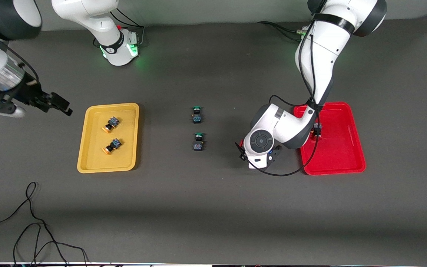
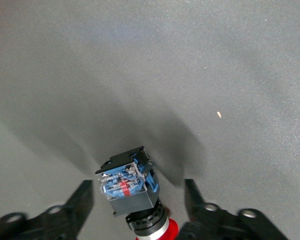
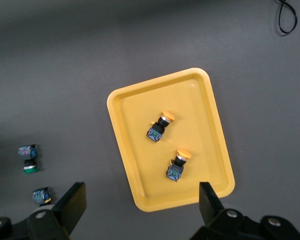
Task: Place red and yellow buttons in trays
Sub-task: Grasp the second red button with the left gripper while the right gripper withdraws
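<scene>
Dark grey table (image 1: pixel 213 207), red button (image 2: pixel 132 192) lying between the spread fingers of the left gripper (image 2: pixel 140 210), apparently untouched, right gripper (image 3: pixel 140 207) open over the yellow tray (image 3: pixel 125 145).

2 yellow buttons (image 1: pixel 111 134) in yellow tray (image 1: pixel 87 148) | red tray (image 1: pixel 343 155) – 1 red button (image 1: pixel 317 129)

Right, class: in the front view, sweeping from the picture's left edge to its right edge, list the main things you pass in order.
Right hand → yellow tray holding two yellow buttons → two green-capped buttons on the table → left hand low over the table → red tray.
</scene>
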`<state>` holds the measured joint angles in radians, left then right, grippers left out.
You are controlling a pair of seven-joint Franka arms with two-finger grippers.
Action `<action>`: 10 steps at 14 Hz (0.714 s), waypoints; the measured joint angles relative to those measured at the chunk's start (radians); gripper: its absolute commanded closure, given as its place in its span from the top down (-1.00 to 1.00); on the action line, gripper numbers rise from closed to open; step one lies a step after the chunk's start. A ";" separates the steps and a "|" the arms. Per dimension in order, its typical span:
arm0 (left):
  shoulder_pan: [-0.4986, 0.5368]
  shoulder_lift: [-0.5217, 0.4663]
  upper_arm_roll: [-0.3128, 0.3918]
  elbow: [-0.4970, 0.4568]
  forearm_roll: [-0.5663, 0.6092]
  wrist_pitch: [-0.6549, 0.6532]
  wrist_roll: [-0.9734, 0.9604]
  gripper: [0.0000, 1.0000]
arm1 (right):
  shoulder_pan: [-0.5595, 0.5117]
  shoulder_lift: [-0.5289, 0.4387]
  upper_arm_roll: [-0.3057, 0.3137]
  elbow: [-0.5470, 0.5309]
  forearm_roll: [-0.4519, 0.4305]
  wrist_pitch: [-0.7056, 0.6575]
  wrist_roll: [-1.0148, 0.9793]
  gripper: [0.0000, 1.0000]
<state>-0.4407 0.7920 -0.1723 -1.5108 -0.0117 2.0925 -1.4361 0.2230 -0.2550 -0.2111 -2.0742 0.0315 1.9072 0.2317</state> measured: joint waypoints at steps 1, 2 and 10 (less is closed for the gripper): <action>0.000 0.000 0.000 0.000 0.000 0.000 -0.001 -1.00 | 0.000 -0.003 0.001 0.024 0.000 -0.035 -0.006 1.00; 0.000 0.000 0.000 -0.001 0.000 0.000 -0.006 -1.00 | 0.000 -0.001 0.002 0.051 -0.001 -0.064 -0.011 1.00; 0.041 -0.061 0.001 0.021 -0.001 -0.125 0.197 -1.00 | 0.001 0.015 0.008 0.151 -0.002 -0.184 -0.098 1.00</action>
<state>-0.3998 0.7306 -0.1709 -1.4897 -0.0123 1.9673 -1.2395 0.2242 -0.2396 -0.2029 -1.9235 0.0293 1.7234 0.1341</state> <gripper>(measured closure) 0.555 0.000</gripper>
